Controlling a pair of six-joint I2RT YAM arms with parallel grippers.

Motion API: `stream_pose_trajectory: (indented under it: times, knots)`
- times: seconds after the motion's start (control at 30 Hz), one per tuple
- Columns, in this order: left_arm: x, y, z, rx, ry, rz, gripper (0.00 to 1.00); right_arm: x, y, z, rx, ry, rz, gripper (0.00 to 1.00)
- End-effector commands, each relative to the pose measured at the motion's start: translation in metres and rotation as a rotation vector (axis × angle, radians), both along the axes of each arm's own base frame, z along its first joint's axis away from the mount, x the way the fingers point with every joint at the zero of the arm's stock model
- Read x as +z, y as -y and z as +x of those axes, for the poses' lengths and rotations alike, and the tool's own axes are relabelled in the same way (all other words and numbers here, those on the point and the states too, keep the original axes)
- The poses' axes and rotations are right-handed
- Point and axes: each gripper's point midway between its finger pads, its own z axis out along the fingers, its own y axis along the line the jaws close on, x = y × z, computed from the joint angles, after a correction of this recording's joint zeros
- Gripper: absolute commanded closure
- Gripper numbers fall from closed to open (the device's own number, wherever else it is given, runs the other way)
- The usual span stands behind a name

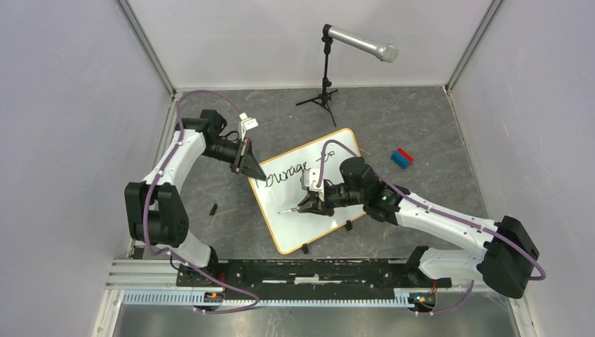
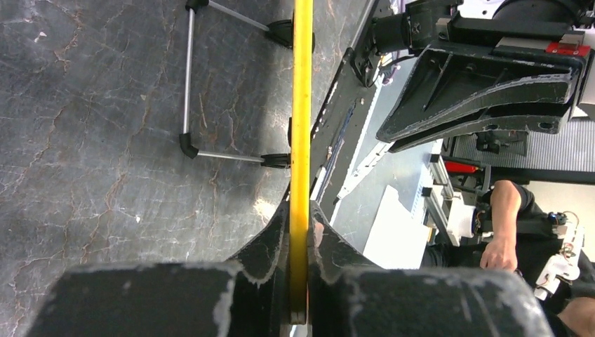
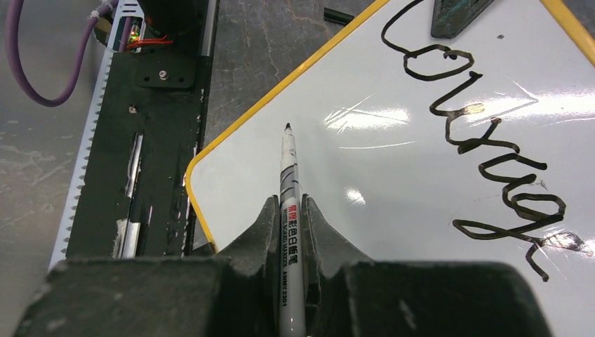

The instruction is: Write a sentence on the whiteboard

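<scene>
Orange-rimmed and glossy, the whiteboard sits askew between your two grippers. Your left gripper is pinched onto its far-left rim. Your right gripper is clamped round one marker, its tip over bare white, nearer the arm bases than the sentence. Count one board, one marker, two legible words: "Courage" and "to".

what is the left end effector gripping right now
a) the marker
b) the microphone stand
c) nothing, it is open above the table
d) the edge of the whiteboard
D: in the left wrist view the left end effector has its fingers pressed on both sides of the whiteboard along its yellow-orange rim, while the marker sits in the right end effector.
</scene>
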Motion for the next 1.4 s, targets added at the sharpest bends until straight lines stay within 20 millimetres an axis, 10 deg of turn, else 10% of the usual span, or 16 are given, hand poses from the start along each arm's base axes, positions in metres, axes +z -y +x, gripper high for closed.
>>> stream_pose_trajectory:
  times: [0.0,1.37]
  knots:
    - [0.006,-0.005,0.004,-0.016,0.065,0.021,0.98,0.006,-0.004,0.010,-0.031,0.055,0.032,1.00]
    - [-0.002,-0.012,0.004,-0.059,0.134,0.074,0.98,0.016,-0.022,0.032,-0.099,0.060,-0.003,1.00]
